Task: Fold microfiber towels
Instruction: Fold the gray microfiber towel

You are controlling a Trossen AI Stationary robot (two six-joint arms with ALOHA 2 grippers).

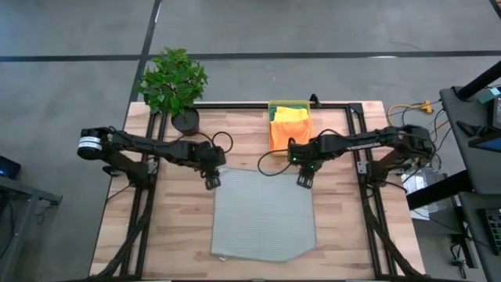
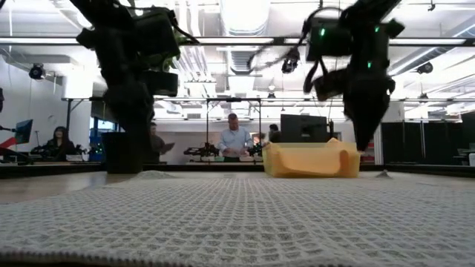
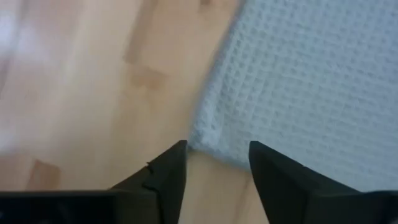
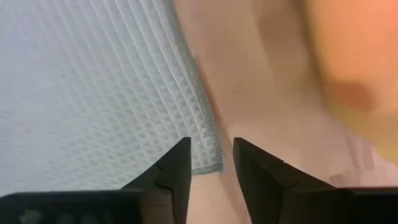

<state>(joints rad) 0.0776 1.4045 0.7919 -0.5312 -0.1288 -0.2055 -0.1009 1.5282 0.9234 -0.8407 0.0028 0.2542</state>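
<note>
Overhead layout: the left arm reaches in from 9 o'clock and the right arm from 3 o'clock, both stretched nearly level toward the table's middle. The left gripper [image 1: 211,182] hangs at the far left corner of the light grey towel [image 1: 264,213], its dark wedge-shaped fingers [image 3: 163,177] parted with a clear gap and nothing between them; the towel's corner lies just ahead of that gap. The right gripper [image 1: 302,179] hangs at the far right corner, its jaws narrowly apart and likewise empty.

The towel is a soft waffle-weave cloth, spread flat on the pale wooden table [image 1: 117,227], its near right corner cut at a slant. At 12 o'clock stands a rigid yellow bin [image 1: 289,104] holding yellow, teal and orange cloths [image 1: 286,129]. A leafy potted plant [image 1: 174,82] stands at 11 o'clock.
</note>
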